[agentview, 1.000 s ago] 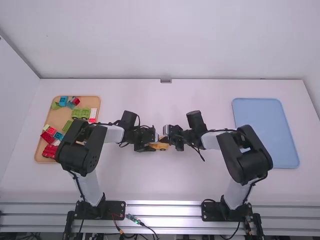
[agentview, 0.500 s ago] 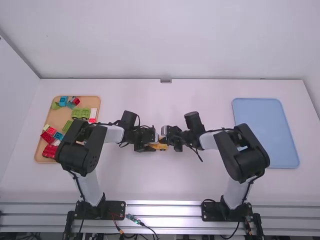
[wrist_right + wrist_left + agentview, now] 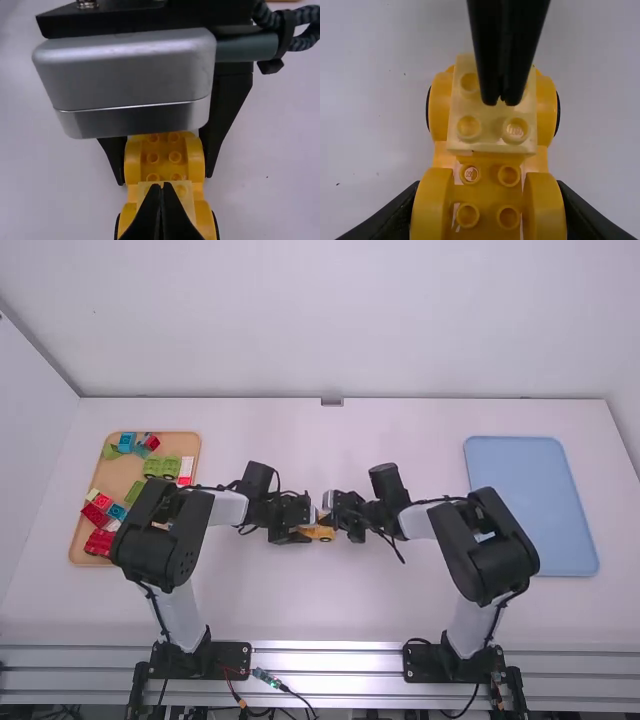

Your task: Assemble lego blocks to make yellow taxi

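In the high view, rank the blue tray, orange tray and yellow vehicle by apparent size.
Largest: blue tray and orange tray, too alike to rank; the orange one is partly hidden.
Smallest: yellow vehicle.

High view: set well above and behind the left arm (image 3: 165,545) and right arm (image 3: 500,565), facing 12 o'clock and down over the table (image 3: 340,615). By that clock, the left wrist view faces down towards 3 o'clock, very close to the yellow car (image 3: 487,195); the right wrist view faces down towards 9 o'clock, also close. Both wrist views share the car.
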`<action>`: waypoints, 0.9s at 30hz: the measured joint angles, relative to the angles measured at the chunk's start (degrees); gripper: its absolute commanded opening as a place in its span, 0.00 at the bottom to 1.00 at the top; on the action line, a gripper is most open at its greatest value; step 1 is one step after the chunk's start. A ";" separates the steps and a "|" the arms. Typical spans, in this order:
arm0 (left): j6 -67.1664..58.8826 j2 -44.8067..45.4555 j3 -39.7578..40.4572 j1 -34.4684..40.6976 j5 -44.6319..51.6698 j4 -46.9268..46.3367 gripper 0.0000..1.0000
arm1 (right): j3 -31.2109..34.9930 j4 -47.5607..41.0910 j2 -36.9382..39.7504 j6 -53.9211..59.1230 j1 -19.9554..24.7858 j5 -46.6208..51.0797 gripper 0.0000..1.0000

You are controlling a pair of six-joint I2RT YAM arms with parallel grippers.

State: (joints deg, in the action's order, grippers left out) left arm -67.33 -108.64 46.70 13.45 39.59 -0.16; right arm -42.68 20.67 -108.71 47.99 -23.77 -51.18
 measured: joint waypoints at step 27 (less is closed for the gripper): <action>0.22 0.00 -0.11 0.00 0.20 0.17 0.02 | -2.58 -2.43 -4.22 1.03 1.38 -2.97 0.00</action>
State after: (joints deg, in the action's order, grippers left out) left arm -67.11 -108.64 46.59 13.45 39.79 0.01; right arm -45.25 18.24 -112.92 49.01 -22.39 -54.15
